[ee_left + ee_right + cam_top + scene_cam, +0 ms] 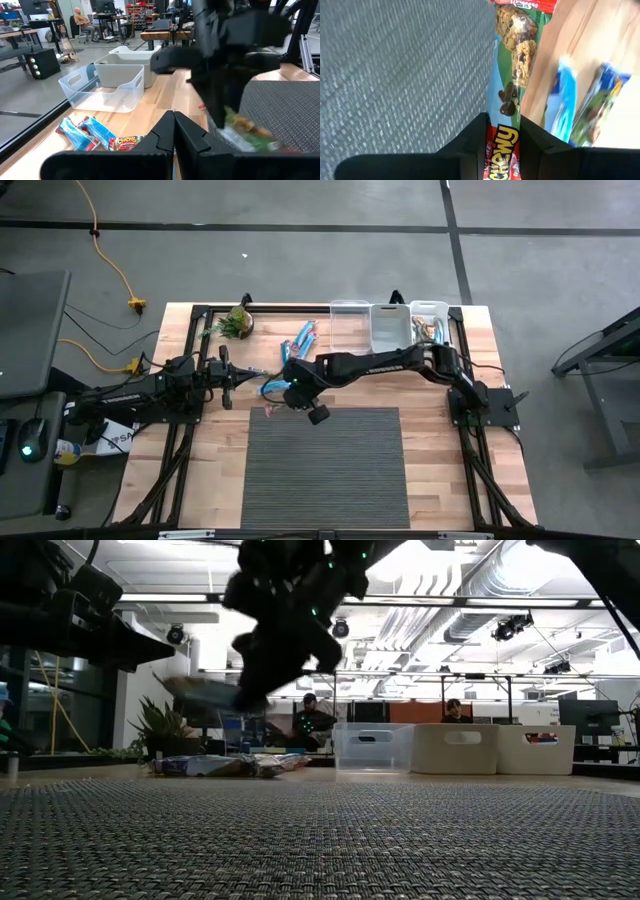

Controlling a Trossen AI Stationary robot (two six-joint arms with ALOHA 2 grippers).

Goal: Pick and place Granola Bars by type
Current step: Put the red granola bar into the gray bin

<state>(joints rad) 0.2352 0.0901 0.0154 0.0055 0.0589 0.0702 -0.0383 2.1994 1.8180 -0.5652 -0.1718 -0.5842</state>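
Note:
My right gripper point(502, 150) is shut on a green-and-red granola bar point(515, 65) and hangs above the far left corner of the grey mat point(325, 465). In the low view the bar point(205, 692) sticks out of the gripper, well above the table. Several more bars, blue and blue-red-white, lie flat in a loose pile point(300, 340) on the wood behind the mat, also seen as a low heap point(225, 765). My left gripper point(174, 132) waits shut at the table's left side, level, touching nothing. My right gripper pinches the bar's red printed end point(503, 142) between its two fingers. The fingers slant down from the table's right. The rest of the bar reaches out beyond the fingertips. The bar is lifted clear of the mat and the wood.
Three bins stand in a row at the far right edge: a clear one point(350, 325), a white one point(390, 328) and one holding bars point(430, 320). A small potted plant point(238, 322) stands at the far left. People sit at desks beyond the table.

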